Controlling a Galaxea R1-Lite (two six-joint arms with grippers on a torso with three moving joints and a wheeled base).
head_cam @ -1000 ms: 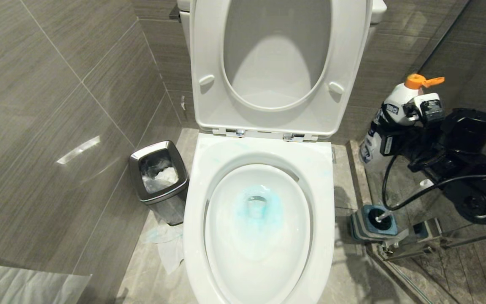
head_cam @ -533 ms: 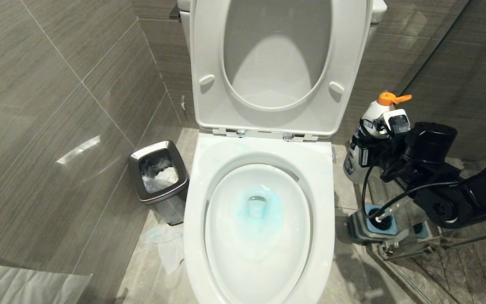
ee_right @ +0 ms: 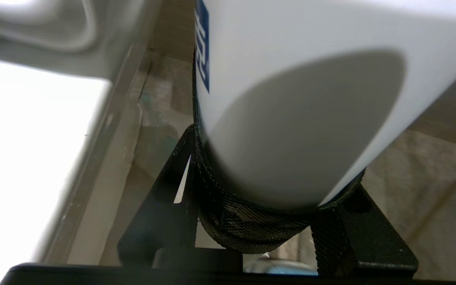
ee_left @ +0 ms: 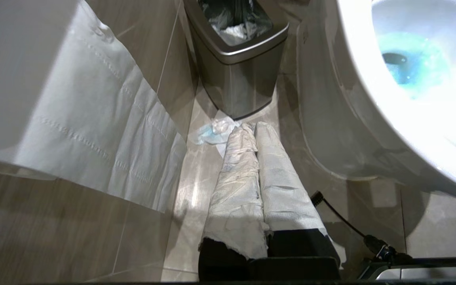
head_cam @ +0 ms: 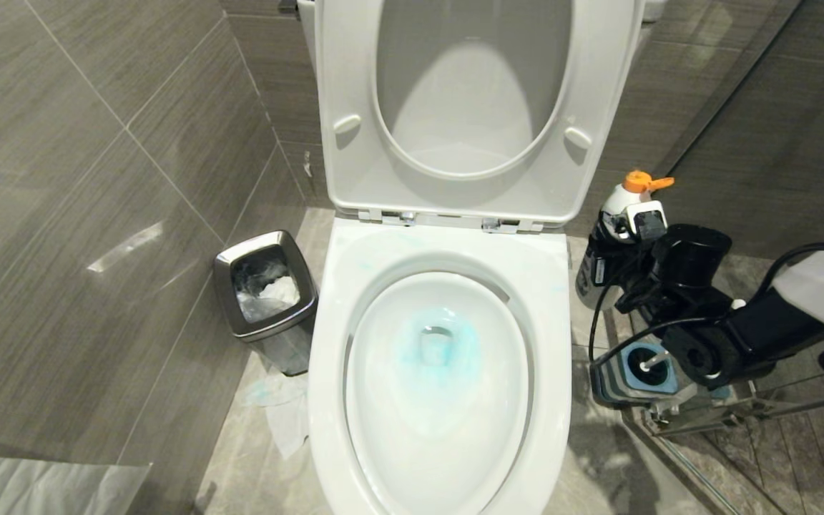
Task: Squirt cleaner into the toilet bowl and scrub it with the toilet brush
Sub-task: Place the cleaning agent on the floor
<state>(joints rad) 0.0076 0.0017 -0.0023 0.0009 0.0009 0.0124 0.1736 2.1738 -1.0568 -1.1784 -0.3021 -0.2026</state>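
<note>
Head view: the right gripper (head_cam: 609, 247), black, sits at the right edge of the frame, clamped around a white cleaner bottle with an orange flip cap (head_cam: 623, 207), held upright beside the white glossy ceramic toilet bowl (head_cam: 440, 372), whose water is already tinted blue. Directly below that gripper in the frame, on the floor, stands the square blue-topped holder (head_cam: 641, 372), with the slim white toilet brush (head_cam: 651, 363) rising from it toward the arm. My guess is the bottle goes down first, then this nearer arm drops to the handle. The left gripper (ee_left: 255, 130), shut and paper-wrapped, hangs low by the steel waste bin (ee_left: 236, 59).
</note>
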